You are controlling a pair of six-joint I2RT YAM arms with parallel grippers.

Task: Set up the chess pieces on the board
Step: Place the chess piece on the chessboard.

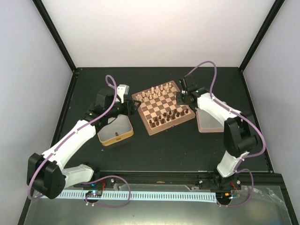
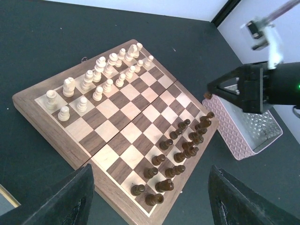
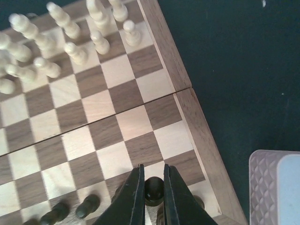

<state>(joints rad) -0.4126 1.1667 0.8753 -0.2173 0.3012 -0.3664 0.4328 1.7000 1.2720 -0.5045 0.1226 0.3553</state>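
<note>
The board (image 1: 159, 107) lies mid-table, turned at an angle. Several dark-brown chess pieces (image 2: 180, 152) stand in two rows along its near right side, and cream pieces (image 2: 101, 77) fill the far side. My right gripper (image 3: 153, 183) is shut on one dark piece (image 3: 153, 190) near the board's right edge, just over the squares beside the other dark pieces (image 3: 88, 204). My left gripper (image 2: 154, 206) hangs open by the board's left edge, its fingers (image 2: 70, 199) wide apart with nothing held between them.
A yellow tin (image 1: 116, 131) sits left of the board under the left arm. A pink tin (image 1: 209, 123) stands right of the board, close to the right arm, and shows as a pink tin (image 3: 276, 187) in the right wrist view. Black table all round.
</note>
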